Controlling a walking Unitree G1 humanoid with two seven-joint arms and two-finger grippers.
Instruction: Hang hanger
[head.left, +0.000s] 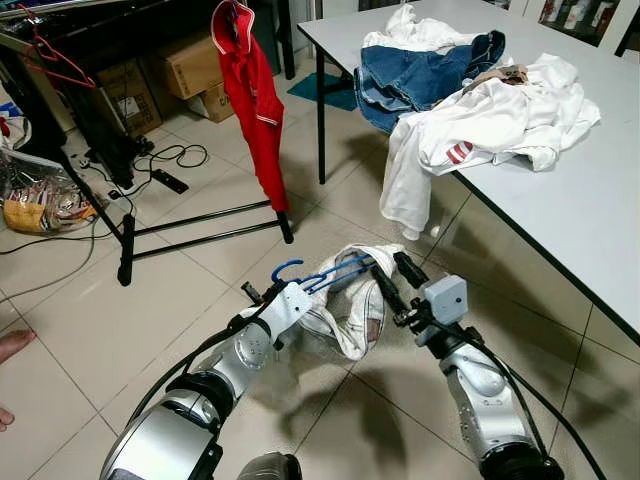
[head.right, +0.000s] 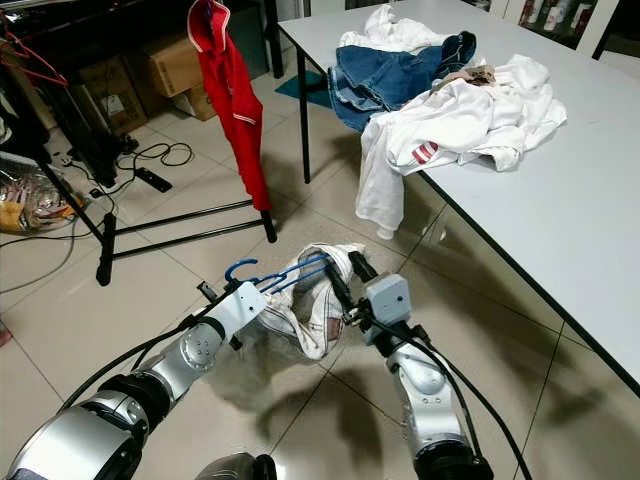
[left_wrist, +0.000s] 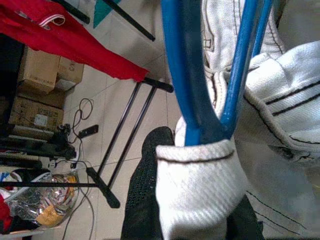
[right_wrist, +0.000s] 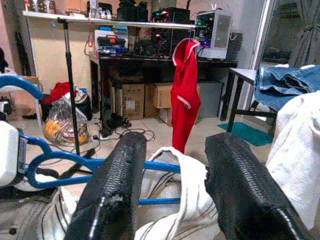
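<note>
One blue hanger (head.left: 322, 273) draped in a striped white garment (head.left: 352, 305), left claw (head.left: 262, 297) clamped on it, right claw (head.left: 392, 275) spread apart.

Open tiled floor (head.left: 190, 300) lies between rack base (head.left: 200, 232) and table (head.left: 560, 200).

I see white table (head.left: 560, 200) at right: heap of white clothes (head.left: 480, 125) drooping over near edge, blue jeans (head.left: 420, 75) behind, touching heap. Tiled floor (head.left: 150, 320): black rack base (head.left: 190, 235), cardboard boxes (head.left: 185, 70) at back, black cables (head.left: 165, 160), power strip (head.left: 168, 180), crinkly plastic bag (head.left: 40, 195) far left.
</note>
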